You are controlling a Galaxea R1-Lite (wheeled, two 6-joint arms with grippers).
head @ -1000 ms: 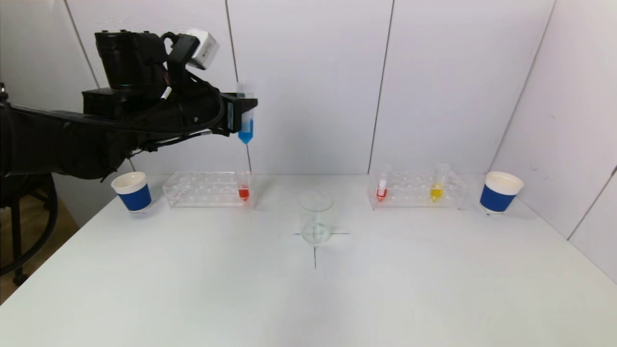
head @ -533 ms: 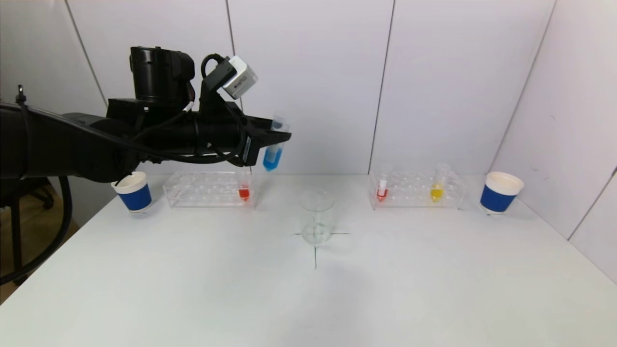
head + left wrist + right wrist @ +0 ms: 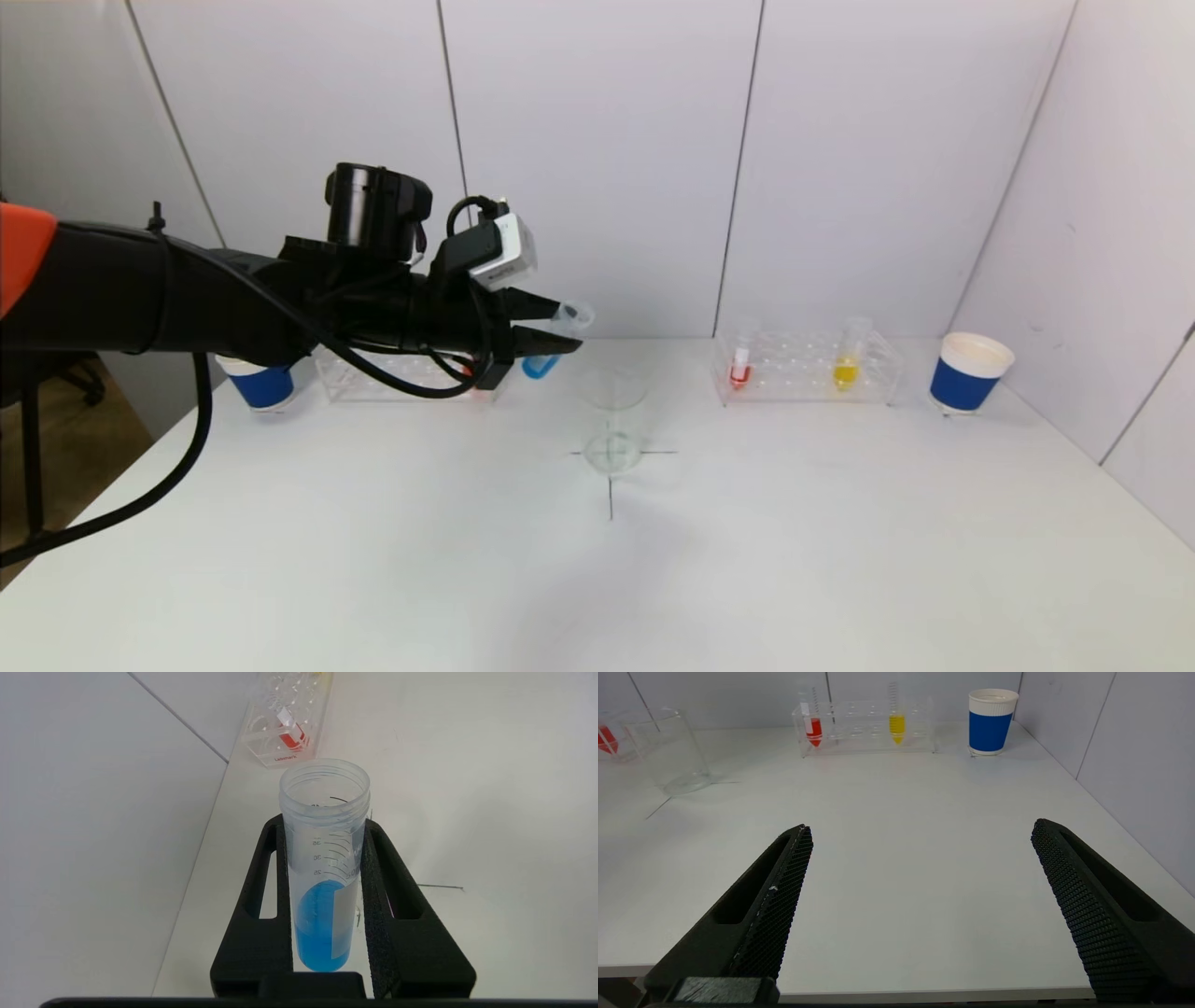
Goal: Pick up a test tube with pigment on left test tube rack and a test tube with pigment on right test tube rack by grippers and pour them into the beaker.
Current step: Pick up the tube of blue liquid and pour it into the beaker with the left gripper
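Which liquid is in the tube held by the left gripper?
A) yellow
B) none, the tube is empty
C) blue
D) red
C: the left gripper is clamped on a tube holding blue liquid; the red and yellow tubes sit in racks.

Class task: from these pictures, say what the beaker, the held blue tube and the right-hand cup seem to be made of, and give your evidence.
Beaker: probably clear glass; fully see-through, glossy.
Blue tube, clamped in the left gripper: likely translucent plastic; slightly cloudy wall, threaded mouth, printed graduations.
Cup: looks like paper; matte, opaque, rolled white rim, blue band.
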